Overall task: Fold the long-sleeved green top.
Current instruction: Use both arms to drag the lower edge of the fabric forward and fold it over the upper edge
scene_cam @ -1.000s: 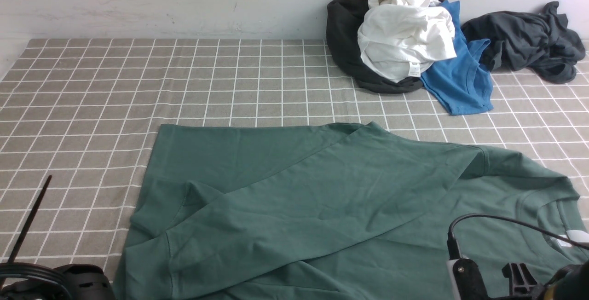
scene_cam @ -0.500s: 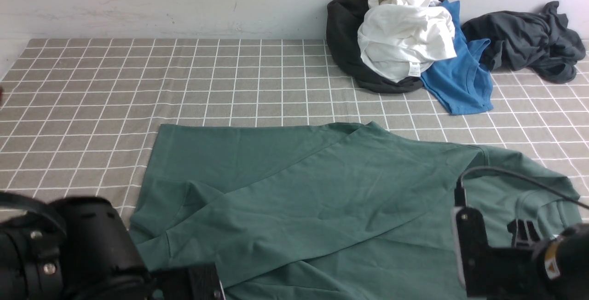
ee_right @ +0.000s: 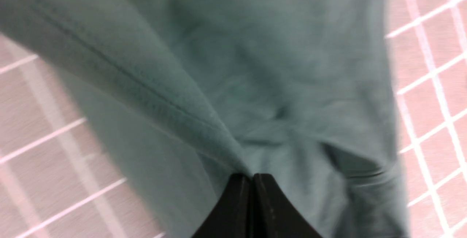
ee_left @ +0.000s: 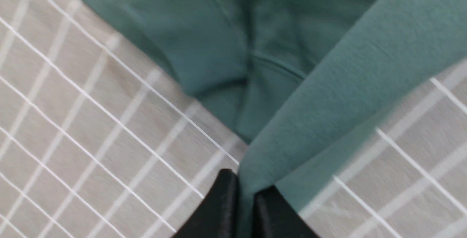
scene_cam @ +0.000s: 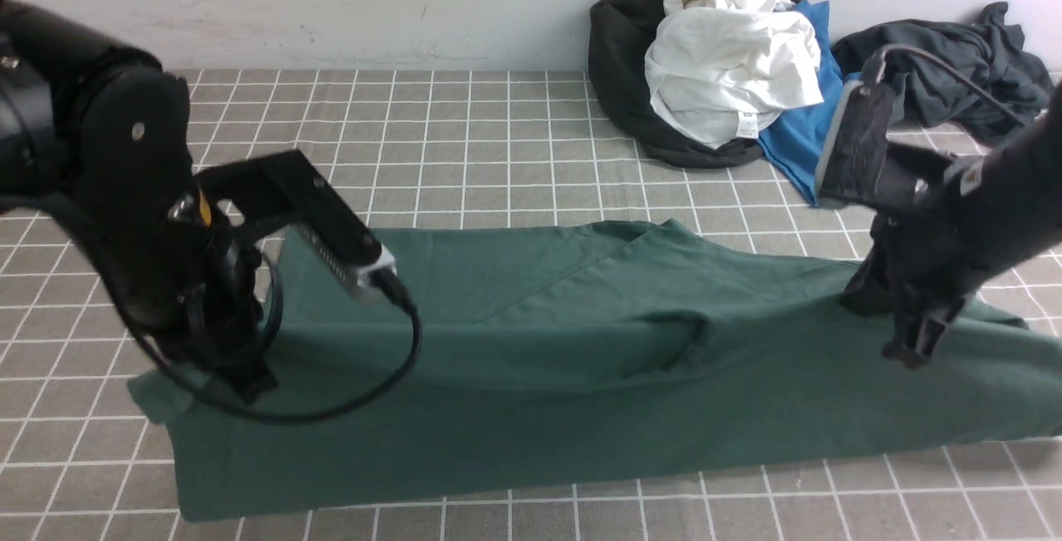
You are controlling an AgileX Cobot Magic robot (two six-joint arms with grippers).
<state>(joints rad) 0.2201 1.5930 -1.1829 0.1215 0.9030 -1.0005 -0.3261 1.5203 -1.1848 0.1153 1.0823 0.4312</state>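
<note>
The green long-sleeved top [scene_cam: 581, 358] lies across the checked tablecloth as a long band, its near part doubled over. At the band's left end my left gripper [scene_cam: 249, 387] points down, shut on an edge of the cloth. The left wrist view shows the top [ee_left: 328, 66] running in a strip between the closed left gripper [ee_left: 245, 183]. My right gripper [scene_cam: 913, 354] stands over the right end. In the right wrist view the top [ee_right: 273, 66] bunches into the shut right gripper [ee_right: 253, 176]. Neck and label are hidden.
A heap of clothes sits at the back right against the wall: a black garment [scene_cam: 622, 85], a white one [scene_cam: 730, 68], a bright blue tee [scene_cam: 830, 151] and a dark grey garment [scene_cam: 954, 76]. The checked tablecloth [scene_cam: 415, 134] stretches left and back.
Both arms came up from the near edge and moved forward over the top. The right gripper shut. The near part of the top was carried away from me, narrowing it to a band.
</note>
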